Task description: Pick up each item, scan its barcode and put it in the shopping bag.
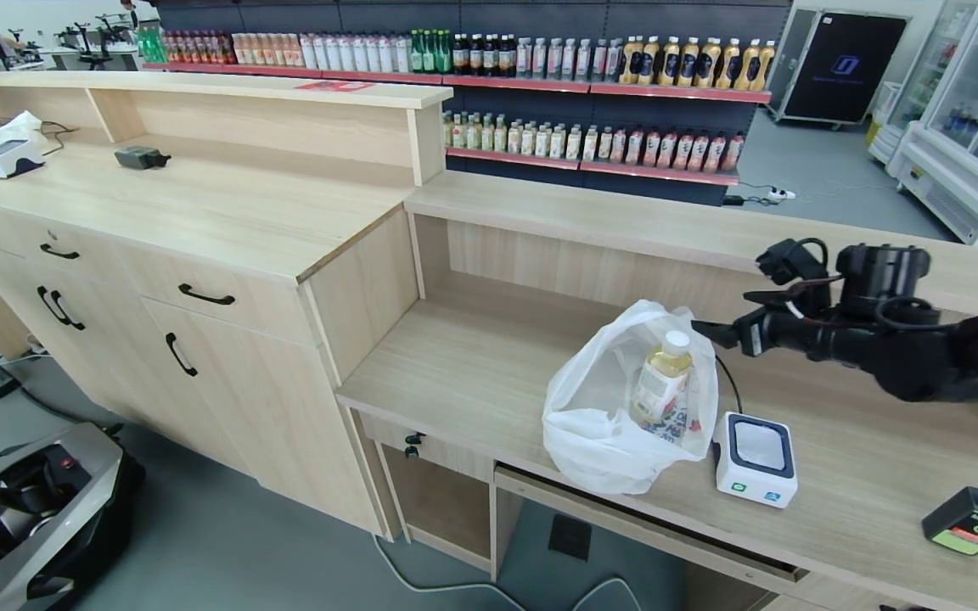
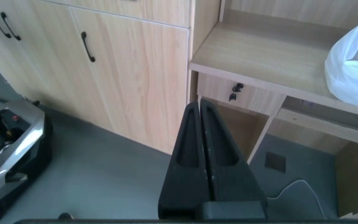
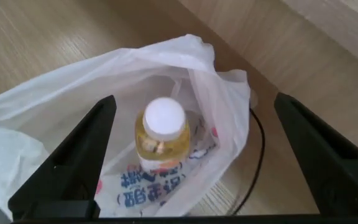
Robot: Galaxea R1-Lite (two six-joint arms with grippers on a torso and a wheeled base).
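The fingers of your right gripper stand wide apart and hold nothing. Between them, lower down, you see the white cap of a juice bottle. It stands upright inside the open white shopping bag.

In the head view that gripper hangs at about 2 o'clock from the bag, just beside its rim. The bag sits on the desk with the bottle showing through the plastic. A white barcode scanner lies at the bag's 3 o'clock, touching it or nearly so. A black pump bottle stands well apart at the scanner's 4 o'clock.

Your left gripper has its fingers pressed together, empty, above the grey floor in front of the cabinet doors.
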